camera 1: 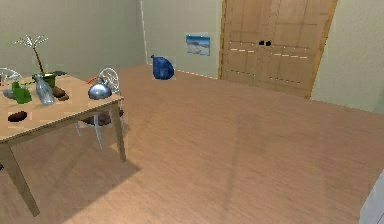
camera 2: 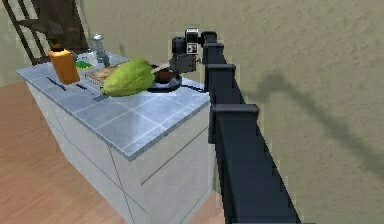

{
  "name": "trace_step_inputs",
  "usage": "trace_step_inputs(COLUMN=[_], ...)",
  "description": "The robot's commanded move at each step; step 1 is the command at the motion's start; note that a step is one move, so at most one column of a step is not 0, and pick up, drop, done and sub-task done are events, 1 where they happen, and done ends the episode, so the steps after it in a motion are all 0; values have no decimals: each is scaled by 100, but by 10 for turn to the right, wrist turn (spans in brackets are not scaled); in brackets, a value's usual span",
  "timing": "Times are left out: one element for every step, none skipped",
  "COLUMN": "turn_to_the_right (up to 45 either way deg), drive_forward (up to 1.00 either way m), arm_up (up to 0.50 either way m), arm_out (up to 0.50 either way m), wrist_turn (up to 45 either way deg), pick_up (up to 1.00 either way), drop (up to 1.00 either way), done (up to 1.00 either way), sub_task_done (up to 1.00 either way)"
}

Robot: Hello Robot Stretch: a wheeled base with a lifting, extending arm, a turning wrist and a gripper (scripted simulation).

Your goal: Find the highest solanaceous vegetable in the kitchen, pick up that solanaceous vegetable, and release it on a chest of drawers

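Noting small brown round vegetable [camera 2: 163,73] on a dark plate [camera 2: 172,88], tiled counter [camera 2: 130,125], just beside the gripper [camera 2: 181,52]. Grip state and load: cannot tell. Probably firm, light, rolls; grasp across its middle

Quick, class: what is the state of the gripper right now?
Gripper: cannot tell whether it holds anything; a plate on the counter lies at or behind it.

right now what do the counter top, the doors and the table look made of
Counter top: pale grey tile, going by its grid of seams. Doors: light wood, panelled, matte look. Table: probably wood, plain tan top and legs.
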Motion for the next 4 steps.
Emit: trace_step_inputs(turn_to_the_right=[0,0,0,0], drive_forward=[0,0,0,0], arm_up=[0,0,0,0], arm_out=[0,0,0,-46], wrist_turn=[-450,-450,-150,0], pick_up=[0,0,0,0], drop=[0,0,0,0], done=[0,0,0,0], sub_task_done=[0,0,0,0])
